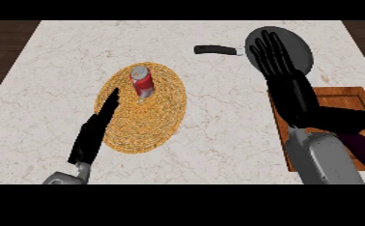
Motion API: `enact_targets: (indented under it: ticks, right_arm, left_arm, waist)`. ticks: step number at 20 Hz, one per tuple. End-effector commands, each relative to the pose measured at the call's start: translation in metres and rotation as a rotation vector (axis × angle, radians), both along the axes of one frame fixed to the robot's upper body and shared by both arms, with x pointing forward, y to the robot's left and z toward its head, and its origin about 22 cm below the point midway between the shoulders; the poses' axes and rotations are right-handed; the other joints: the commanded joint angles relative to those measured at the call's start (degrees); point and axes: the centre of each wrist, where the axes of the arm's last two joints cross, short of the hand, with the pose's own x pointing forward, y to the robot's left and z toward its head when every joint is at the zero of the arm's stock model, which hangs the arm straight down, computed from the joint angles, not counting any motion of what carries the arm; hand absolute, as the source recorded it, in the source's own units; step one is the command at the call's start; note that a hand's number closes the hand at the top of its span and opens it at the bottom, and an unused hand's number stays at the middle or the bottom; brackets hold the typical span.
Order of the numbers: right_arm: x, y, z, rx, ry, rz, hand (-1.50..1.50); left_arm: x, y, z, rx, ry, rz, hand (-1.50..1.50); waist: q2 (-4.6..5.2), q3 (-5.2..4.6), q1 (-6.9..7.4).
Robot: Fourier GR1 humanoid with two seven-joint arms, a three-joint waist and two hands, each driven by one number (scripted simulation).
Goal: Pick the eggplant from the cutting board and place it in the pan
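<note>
Resting on the counter (214, 123): one pan (303, 51), one cutting board (342, 99), one can (142, 81); held above the counter: two hands, fingers straight.

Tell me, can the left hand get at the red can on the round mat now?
Probably yes: the left hand is held open at the mat's left edge, and nothing stands between it and the can.

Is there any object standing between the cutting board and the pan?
Nothing visible does. Only the robot's own right hand is held over the pan, beside the cutting board; the can stands left of centre.
</note>
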Motion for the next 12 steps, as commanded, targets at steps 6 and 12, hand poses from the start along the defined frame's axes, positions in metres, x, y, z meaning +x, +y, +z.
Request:
enact_targets:
  ticks: [6,12]
  right_arm:
    - [-0.008,-0.04,0.007,-0.291,0.109,0.655,-1.5]
    - [-0.029,-0.19,-0.017,-0.199,0.158,0.064,1.5]
  left_arm:
    - [0.014,0.088,0.023,0.182,0.013,0.307,0.0]
    - [0.01,0.109,0.022,0.148,0.086,0.393,0.0]
  waist:
    - [0.91,-0.84,2.5]
    - [0.96,-0.8,-1.55]
